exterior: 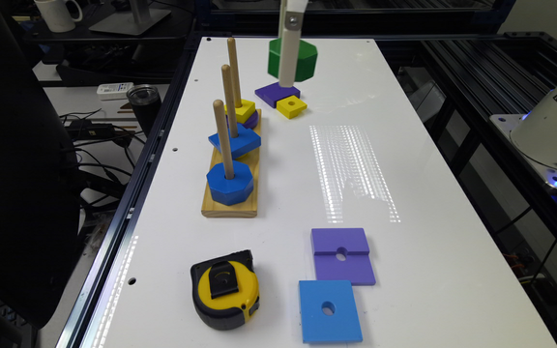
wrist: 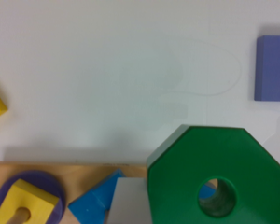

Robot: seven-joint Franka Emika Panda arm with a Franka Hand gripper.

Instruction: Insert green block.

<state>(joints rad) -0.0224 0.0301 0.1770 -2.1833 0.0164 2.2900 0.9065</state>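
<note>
Jaws closed on green block [exterior: 305, 60], judged from the wrist view, where block [wrist: 214, 158] hangs large and close to the lens, clear of the table, with a pale finger [wrist: 128, 203] just beside it; gripper [exterior: 289, 79] at upper centre of exterior frame, block held behind its white finger, raised so the hole can clear a peg top.

Item, board [exterior: 230, 208]: wooden, centre left of exterior frame, three upright pegs in a row; nearest peg [exterior: 223, 140] carrying blue octagon [exterior: 230, 186], likely seat for the green block, being the same shape though smaller; middle peg carrying blue block [exterior: 235, 140]; far peg carrying yellow square [exterior: 242, 110] over a purple disc.

Item, wrist view: green block overlapping one end of board [wrist: 74, 170]; blue showing through the centre hole, so probably held over the octagon's end; cannot tell whether hole and peg are lined up.

Item, loose pieces, left apart from the board and out of the lowering path: purple piece [exterior: 273, 93] and small yellow square [exterior: 291, 106] touching, below the gripper in frame; purple square [exterior: 342, 256] and blue square [exterior: 329, 311] at lower centre; tape measure [exterior: 225, 290] at lower left.

Status, as judgement: block lifted, insertion not yet done; next, centring of hole over nearest peg, then straight descent; risk of rim catching on the peg tip if off centre.
</note>
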